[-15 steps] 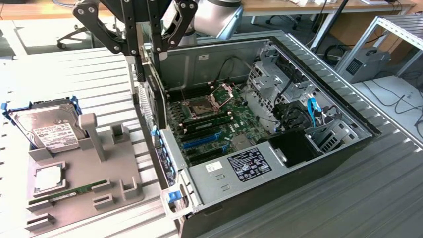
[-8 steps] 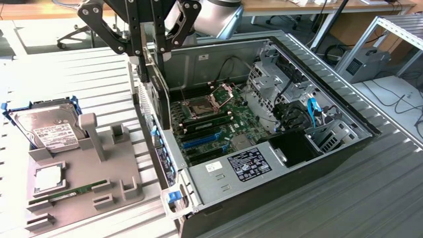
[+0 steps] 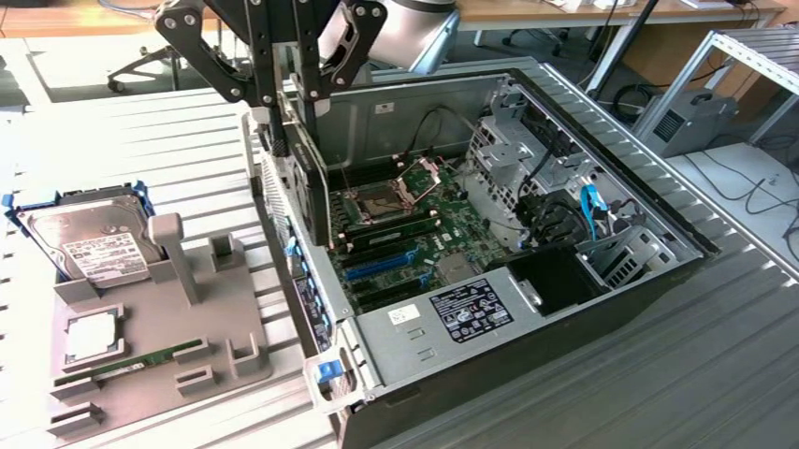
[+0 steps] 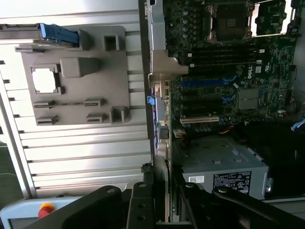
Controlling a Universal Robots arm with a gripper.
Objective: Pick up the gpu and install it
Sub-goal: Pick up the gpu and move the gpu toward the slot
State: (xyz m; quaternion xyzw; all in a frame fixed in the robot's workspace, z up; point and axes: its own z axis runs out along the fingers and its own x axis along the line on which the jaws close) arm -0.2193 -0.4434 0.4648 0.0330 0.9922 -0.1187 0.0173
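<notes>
The gripper point(image 3: 284, 117) has its jaws partly closed, clamped on the upper edge of the gpu point(image 3: 312, 196). The card hangs upright below them, inside the open computer case point(image 3: 399, 112) and just beside the motherboard point(image 3: 413, 234). Well apart, outside the case wall, a grey fixture tray point(image 3: 163, 346) holds the hard drive point(image 3: 94, 248).

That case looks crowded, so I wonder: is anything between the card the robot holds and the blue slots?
Nothing visible. The gripper holds the gpu upright by the case wall, and the blue slots lie bare beside it.
</notes>
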